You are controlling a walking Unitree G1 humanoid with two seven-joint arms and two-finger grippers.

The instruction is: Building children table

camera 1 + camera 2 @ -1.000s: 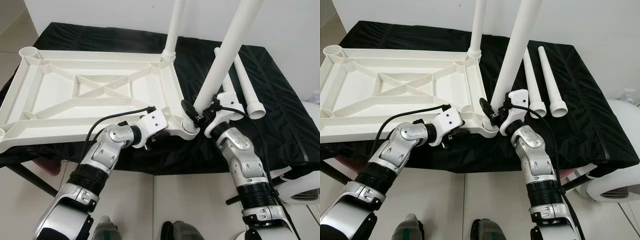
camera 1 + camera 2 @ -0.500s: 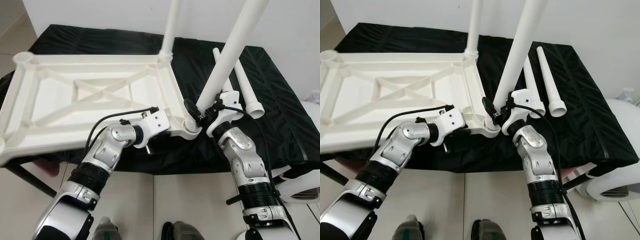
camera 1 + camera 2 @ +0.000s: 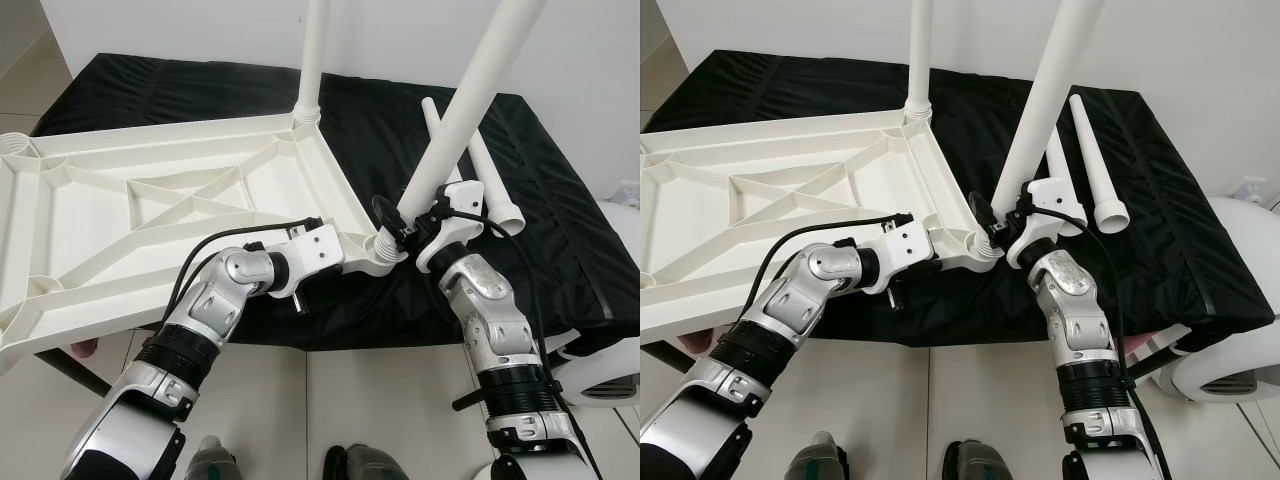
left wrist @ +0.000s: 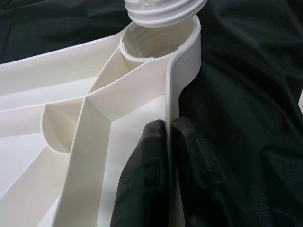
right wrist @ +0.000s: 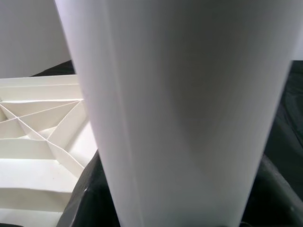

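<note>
The white ribbed tabletop lies upside down on a black-covered table, its left end hanging past the front edge. One white leg stands in the far corner socket. My left gripper is shut on the rim next to the near right corner socket; its fingers pinch the thin wall. My right gripper is shut on a second leg, tilted to the right. That leg's threaded end sits at the socket's mouth. How far it is in, I cannot tell.
Two loose white legs lie on the cloth to the right of my right arm. A white rounded appliance stands on the floor at lower right. A dark table strut slants under the tabletop's overhang. A white wall runs behind.
The tabletop has pivoted about the near right corner: its left end swung toward me past the table's edge, and the standing far leg shifted left. Both grippers kept their hold.
</note>
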